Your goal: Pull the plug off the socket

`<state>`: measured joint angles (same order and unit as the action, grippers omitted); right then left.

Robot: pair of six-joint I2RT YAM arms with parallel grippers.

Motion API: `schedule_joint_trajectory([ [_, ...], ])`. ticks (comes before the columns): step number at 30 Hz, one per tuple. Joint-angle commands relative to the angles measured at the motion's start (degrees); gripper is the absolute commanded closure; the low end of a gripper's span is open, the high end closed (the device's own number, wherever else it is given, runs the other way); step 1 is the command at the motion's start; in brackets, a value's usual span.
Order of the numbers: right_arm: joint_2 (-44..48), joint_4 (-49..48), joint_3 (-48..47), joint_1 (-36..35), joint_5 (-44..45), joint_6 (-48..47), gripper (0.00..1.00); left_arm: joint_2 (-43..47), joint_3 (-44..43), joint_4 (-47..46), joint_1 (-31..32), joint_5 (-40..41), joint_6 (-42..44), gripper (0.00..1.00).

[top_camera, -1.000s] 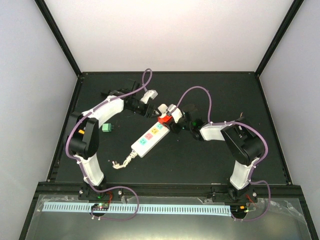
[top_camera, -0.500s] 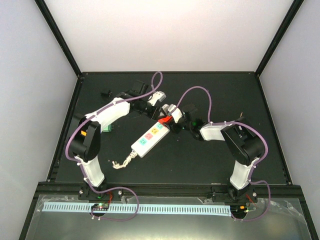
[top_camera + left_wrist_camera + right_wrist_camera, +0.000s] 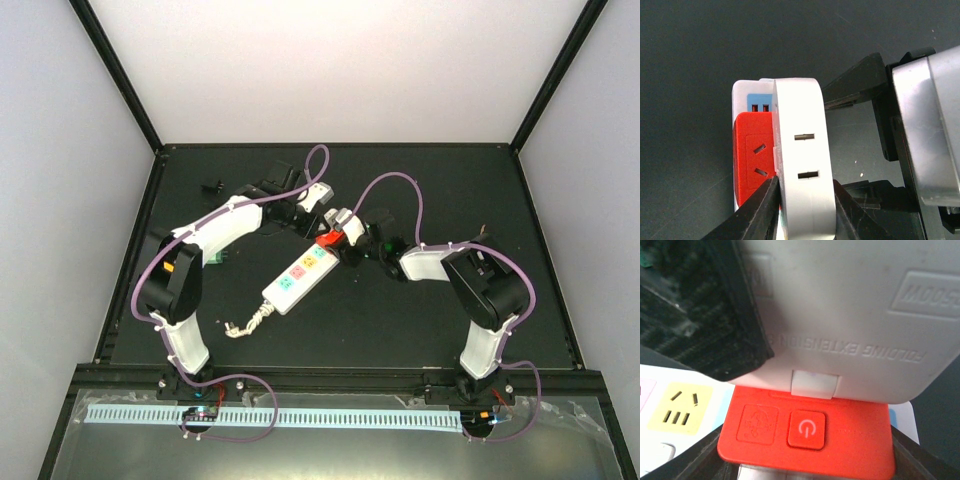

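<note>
Black table (image 3: 420, 310), white walls on three sides, overhead view steady.

Socket (image 3: 298, 276): lies flat and diagonal at mid-table, with its cord stub (image 3: 245, 325) toward the near left. Far end sits between the two grippers.

Plug (image 3: 802, 165): red block with a white folding body hinged to it, seated on the socket's far end beside the yellow outlet (image 3: 682, 407). No gap shows under the red block in the right wrist view, so I judge it fully seated.

Left gripper (image 3: 805, 192): clenched on the plug's white body. Both black fingers (image 3: 757, 215) press its two flat sides, low on the body.

Right gripper (image 3: 350, 250): jaws stand wide above the socket, at the two ends of the red block. Cannot tell whether they actually bear on it.

Step in hand: grasp made, pull not begun.

Next move, my judgement: the left arm should draw the plug straight out along its pins, away from the outlet face, with the right arm bracing the socket so it does not lift with the plug.

Risks:
- The white body is hinged, so it may fold or slip in the grip instead of passing the pull to the red block.
- An angled pull may bind the pins.

Green part (image 3: 213, 257) and small black part (image 3: 212, 185) lie well apart on the left. Neither is involved.
</note>
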<state>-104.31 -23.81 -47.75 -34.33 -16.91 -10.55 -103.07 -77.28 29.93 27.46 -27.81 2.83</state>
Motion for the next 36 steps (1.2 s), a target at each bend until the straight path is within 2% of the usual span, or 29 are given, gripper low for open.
schedule_joint_trajectory([
  [1,-2.9,4.9,-0.3,-0.6,1.1,0.8,0.87,1.1,-2.4,-1.3,0.3,-3.5,-3.5,0.76],
  [12,-3.4,5.6,-0.8,-0.6,0.9,0.6,0.98,1.8,-0.1,-3.8,-0.2,-8.4,-7.9,0.94],
  [15,-3.5,5.9,-0.8,-0.6,0.8,0.7,0.99,2.1,-0.3,-4.1,-0.5,-10.0,-8.2,0.98],
  [36,-4.4,7.1,-1.9,-0.6,1.6,0.3,0.99,7.9,0.5,-4.1,-5.5,-11.2,-8.2,0.98],
])
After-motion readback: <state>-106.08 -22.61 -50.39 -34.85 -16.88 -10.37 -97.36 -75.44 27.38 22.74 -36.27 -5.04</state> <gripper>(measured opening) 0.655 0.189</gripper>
